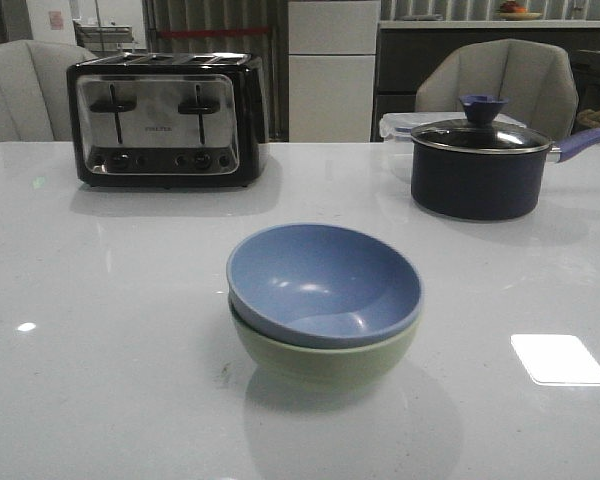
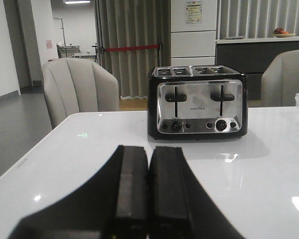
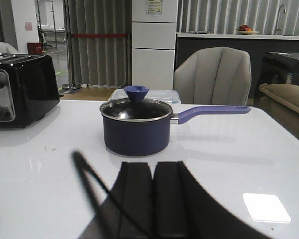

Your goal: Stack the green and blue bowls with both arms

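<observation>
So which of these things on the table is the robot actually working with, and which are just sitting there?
Part of the job:
- dusty blue round bowl, nested in the other bowl
- pale sage green round bowl, underneath

Just sitting there:
- black and chrome four-slot toaster
- dark lidded saucepan with purple handle
- clear plastic container behind the saucepan
</observation>
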